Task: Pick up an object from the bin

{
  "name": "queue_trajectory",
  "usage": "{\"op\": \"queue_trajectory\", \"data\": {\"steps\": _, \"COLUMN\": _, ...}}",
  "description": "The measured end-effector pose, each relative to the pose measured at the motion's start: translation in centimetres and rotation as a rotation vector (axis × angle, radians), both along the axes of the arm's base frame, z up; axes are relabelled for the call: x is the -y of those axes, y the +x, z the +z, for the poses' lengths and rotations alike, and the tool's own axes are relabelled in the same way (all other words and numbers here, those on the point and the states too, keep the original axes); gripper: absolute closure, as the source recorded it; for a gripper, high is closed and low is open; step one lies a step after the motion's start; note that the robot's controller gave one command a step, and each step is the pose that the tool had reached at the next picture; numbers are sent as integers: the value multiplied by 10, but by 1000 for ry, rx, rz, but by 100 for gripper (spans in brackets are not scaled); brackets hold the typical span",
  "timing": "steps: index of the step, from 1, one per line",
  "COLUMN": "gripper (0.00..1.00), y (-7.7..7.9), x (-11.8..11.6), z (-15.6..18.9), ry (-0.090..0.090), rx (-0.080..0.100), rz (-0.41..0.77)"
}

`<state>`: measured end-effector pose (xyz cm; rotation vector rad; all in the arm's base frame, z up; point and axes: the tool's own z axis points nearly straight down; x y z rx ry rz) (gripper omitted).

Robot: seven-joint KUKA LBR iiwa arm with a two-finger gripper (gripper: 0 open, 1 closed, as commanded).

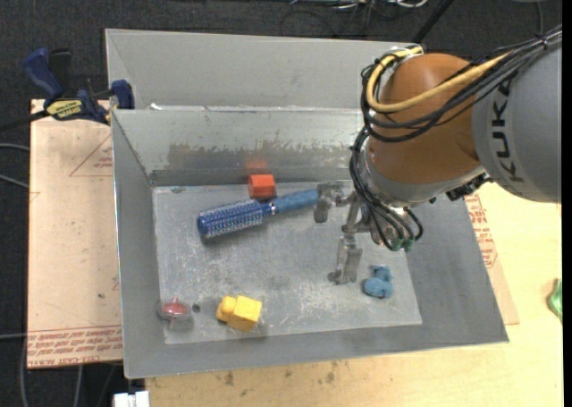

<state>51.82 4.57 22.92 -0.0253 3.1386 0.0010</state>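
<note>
Gripper [332,237] is low over the right-middle of the bin [134,244], hanging under the orange wrist cover with its looped cables. The two fingers stand apart, with bare bin floor between them and nothing clamped.

The upper fingertip is at the handle end of the blue hairbrush [257,214]; contact cannot be judged. The brush lies slanted across the middle of the floor, with its bristle head to the left and its handle to the right.

The lower fingertip reaches the floor just beside a small light-blue plastic lump [377,284] (shape unclear, perhaps a toy part) near the front right corner.

Other contents, all well apart from the gripper:
- orange cube [262,185] by the back wall, just above the brush
- yellow toy block [239,309] at front left
- small red-and-clear item [174,310] left of the block
</note>
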Motion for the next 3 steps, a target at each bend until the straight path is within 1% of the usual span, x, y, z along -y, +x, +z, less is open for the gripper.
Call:
{"op": "queue_trajectory", "data": {"steps": 1, "gripper": 0, "y": 22, "x": 80, "z": -73, "ry": -2, "rx": -7, "rz": -169}}
{"op": "queue_trajectory", "data": {"steps": 2, "gripper": 0, "y": 14, "x": 180, "z": -112, "ry": -3, "rx": -5, "rz": -166}}
{"op": "queue_trajectory", "data": {"steps": 3, "gripper": 0, "y": -37, "x": 149, "z": -156, "ry": 1, "rx": -2, "rz": -150}}
